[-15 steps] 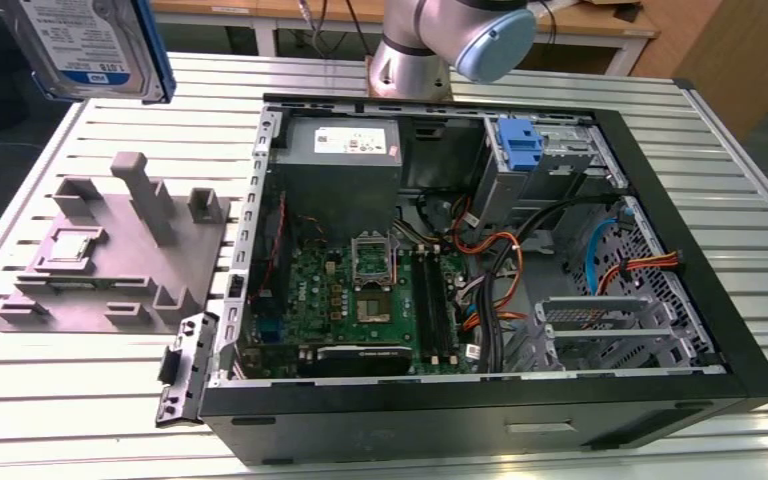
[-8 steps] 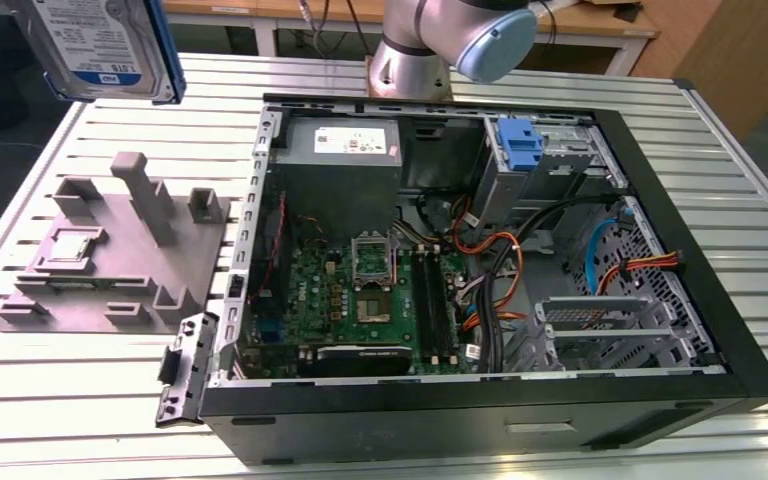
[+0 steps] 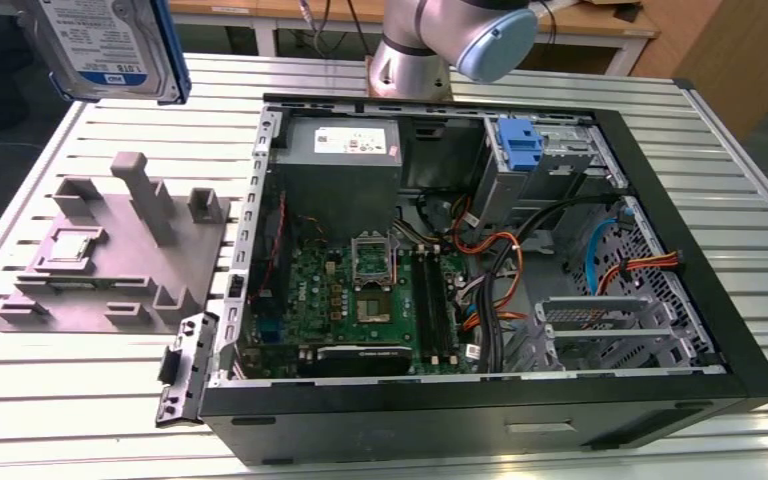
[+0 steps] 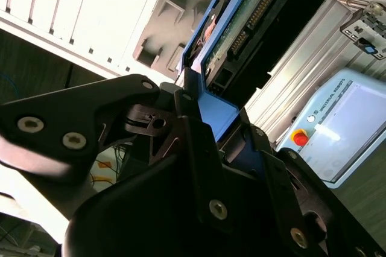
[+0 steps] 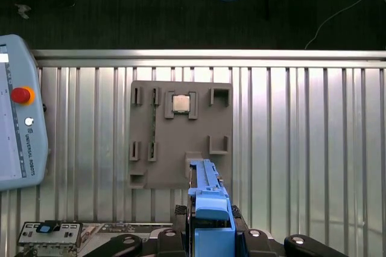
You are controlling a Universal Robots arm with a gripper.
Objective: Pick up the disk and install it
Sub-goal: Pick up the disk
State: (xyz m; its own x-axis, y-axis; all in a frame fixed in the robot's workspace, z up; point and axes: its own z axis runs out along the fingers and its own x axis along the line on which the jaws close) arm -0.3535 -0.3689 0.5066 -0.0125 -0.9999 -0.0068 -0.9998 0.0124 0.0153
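The disk [image 3: 107, 42], a silver drive with a white and blue label in a blue carrier frame, hangs in the air above the table's far corner at the exterior view's left. It is well clear of the grey holder plate [image 3: 117, 255] below it. In the first wrist view the disk [image 5: 208, 199] shows edge-on, high over that plate [image 5: 163, 166]. My gripper [image 5: 210, 233] is shut on the carrier's end. The second wrist view has the black fingers [image 4: 190, 127] clamped on the blue frame of the disk [image 4: 241, 22], whose circuit-board side faces the camera.
An open computer case [image 3: 744, 330] lies on the slatted metal table [image 3: 77, 420], with a blue bracket [image 3: 524, 145] in its drive bay. A small square chip [image 5: 181, 104] sits in the holder plate. A teach pendant [image 5: 18, 124] lies on the table.
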